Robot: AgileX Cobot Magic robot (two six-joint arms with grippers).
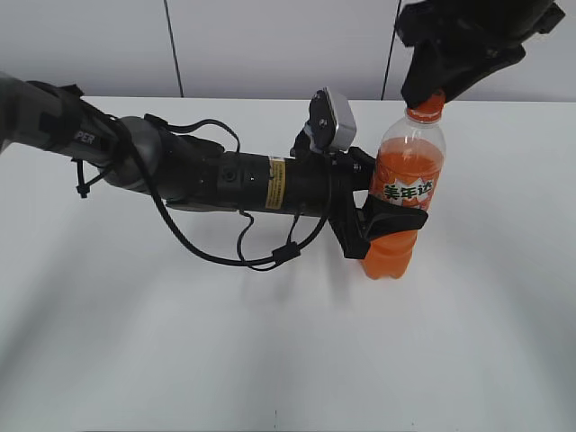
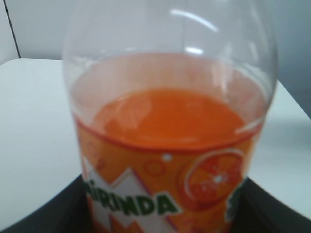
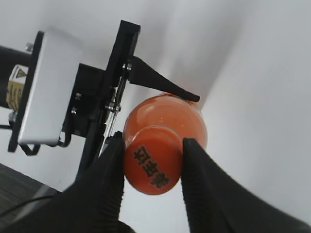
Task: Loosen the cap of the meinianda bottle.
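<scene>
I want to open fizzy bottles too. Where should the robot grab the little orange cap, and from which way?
Best on the cap's round side wall, coming straight down from above. The meinianda bottle stands upright with the left gripper holding its body, so the top is free. The right gripper's fingers already sit on opposite sides of the cap, probably good for twisting.

A tall clear plastic bottle of orange soda (image 1: 403, 193) was seen to be glossy, highlights being carried on its smooth upper wall. Its printed orange label (image 2: 165, 194) appeared to be a thin, slick plastic film. The small round orange plastic cap (image 3: 153, 167) looked smooth on top, with dark characters printed there. The black fingers (image 3: 104, 187) of the right gripper (image 3: 151, 170) were matt and smooth. The white table (image 1: 180, 342) was seen as smooth, with a faint sheen.
</scene>
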